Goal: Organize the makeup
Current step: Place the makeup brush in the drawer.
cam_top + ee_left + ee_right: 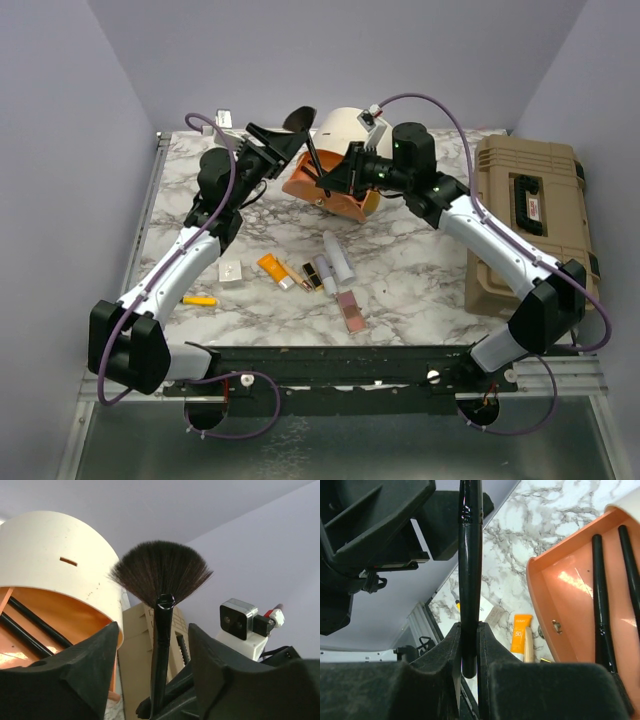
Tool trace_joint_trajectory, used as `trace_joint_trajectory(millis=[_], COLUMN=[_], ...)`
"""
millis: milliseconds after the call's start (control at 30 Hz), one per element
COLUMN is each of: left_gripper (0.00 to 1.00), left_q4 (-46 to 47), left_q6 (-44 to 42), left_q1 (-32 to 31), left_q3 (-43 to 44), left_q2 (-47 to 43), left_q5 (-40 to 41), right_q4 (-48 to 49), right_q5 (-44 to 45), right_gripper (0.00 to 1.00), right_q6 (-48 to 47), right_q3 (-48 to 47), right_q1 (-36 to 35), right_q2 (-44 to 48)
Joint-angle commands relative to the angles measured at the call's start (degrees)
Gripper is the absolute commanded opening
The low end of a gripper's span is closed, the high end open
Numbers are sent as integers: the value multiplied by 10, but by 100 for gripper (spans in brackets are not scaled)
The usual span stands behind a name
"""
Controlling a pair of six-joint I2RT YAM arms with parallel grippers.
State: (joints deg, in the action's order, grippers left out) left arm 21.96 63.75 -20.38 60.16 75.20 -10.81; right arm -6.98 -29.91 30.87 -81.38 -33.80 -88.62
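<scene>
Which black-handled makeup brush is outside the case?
The black fan-bristled brush clamped in the right gripper; the other two brushes lie inside the cream cylindrical case, on its orange interior.

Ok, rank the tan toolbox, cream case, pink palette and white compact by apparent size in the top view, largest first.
1. tan toolbox
2. cream case, partly hidden
3. pink palette
4. white compact, somewhat smaller than the palette
</scene>
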Motion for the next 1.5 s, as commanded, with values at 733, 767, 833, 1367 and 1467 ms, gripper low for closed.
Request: trace_joint_trajectory(millis=[733,767,833,1367,1467], left_gripper=[78,78,78,53,47], left_q4=[-303,-308,-322,-426,-426], left_q6=[-215,-222,-240,-327,-330], left_q1=[-52,-57,-64,-107,-109], left_q3=[31,36,46,101,109], left_q2=[-7,-5,0,60,70], left_q5=[-13,-8,2,63,74], right_q4=[-293,-285,-272,-321,-329], right_q5=[132,128,127,139,140], right_gripper=[1,1,2,1,1], right_q6=[-215,-214,-217,-203,-201], right_q3=[-109,-105,-93,-103,-100], right_q1=[-2,-2,-2,-2,-2], right_q2=[27,33,43,27,26])
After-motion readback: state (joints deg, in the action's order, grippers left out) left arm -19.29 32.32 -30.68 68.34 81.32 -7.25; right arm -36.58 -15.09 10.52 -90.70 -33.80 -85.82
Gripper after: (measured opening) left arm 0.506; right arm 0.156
